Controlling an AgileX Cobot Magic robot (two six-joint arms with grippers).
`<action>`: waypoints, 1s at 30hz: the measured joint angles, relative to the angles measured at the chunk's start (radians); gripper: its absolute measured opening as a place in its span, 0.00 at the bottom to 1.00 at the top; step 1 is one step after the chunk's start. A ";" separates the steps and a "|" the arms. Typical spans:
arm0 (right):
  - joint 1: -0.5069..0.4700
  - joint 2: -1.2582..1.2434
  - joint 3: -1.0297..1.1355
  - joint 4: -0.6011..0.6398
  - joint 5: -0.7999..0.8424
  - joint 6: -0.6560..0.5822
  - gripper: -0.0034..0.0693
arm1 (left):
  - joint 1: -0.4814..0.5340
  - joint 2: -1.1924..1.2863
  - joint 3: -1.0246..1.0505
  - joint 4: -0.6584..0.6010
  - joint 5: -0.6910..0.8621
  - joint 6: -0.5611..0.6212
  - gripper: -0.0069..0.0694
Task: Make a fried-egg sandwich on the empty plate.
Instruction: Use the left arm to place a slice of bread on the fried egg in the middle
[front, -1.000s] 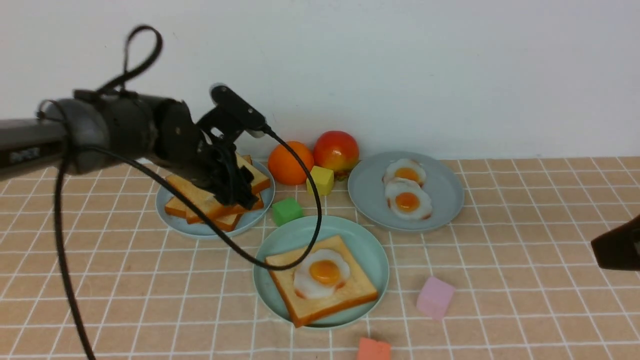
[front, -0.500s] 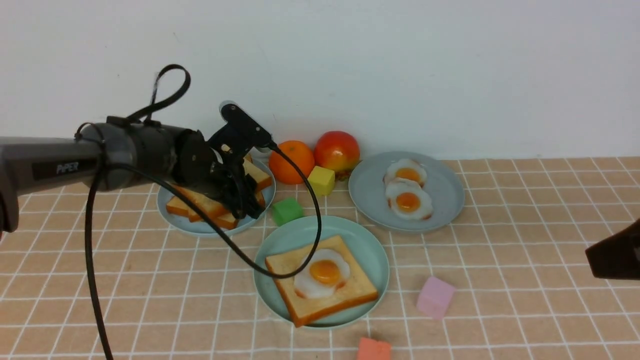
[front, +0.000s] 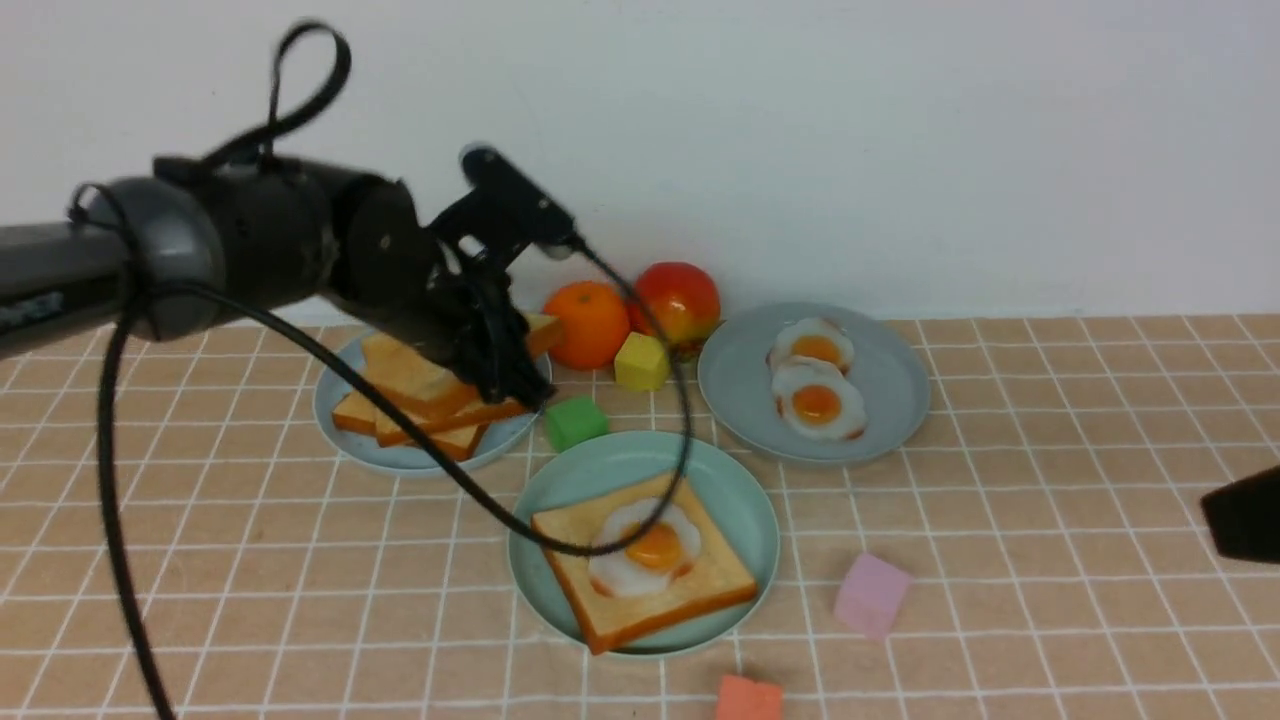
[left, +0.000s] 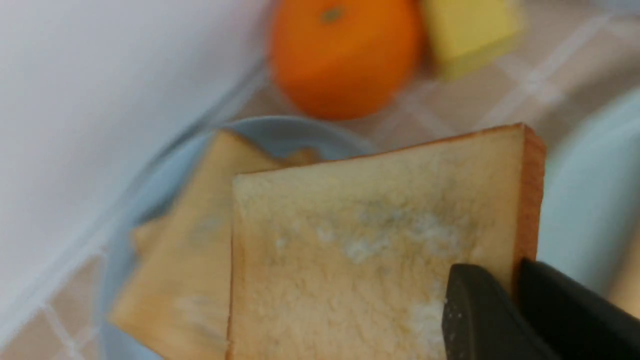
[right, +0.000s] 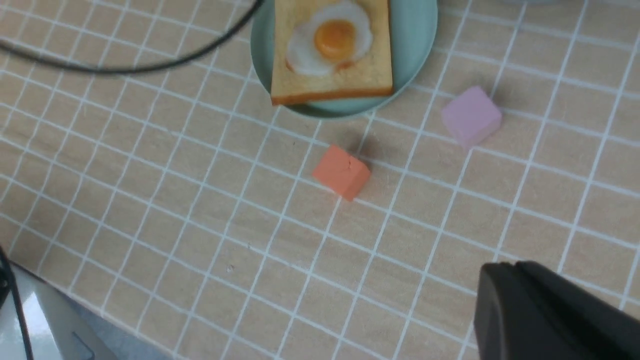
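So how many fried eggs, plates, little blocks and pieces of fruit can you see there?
Fried eggs: 3
Plates: 3
Little blocks: 4
Pieces of fruit: 2
Total: 12

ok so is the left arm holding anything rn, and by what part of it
Yes, the left gripper holds a toast slice pinched at one crust edge, a fingertip against its flat face, the rest sticking out.
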 joint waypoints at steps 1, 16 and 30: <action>0.000 -0.003 0.000 0.000 0.000 0.000 0.09 | -0.005 -0.009 0.002 0.000 0.012 -0.014 0.20; 0.000 -0.166 0.000 0.000 0.043 0.016 0.11 | -0.358 -0.073 0.182 0.254 0.029 -0.175 0.20; 0.000 -0.167 0.000 0.001 0.069 0.023 0.12 | -0.368 -0.060 0.182 0.272 -0.022 -0.155 0.19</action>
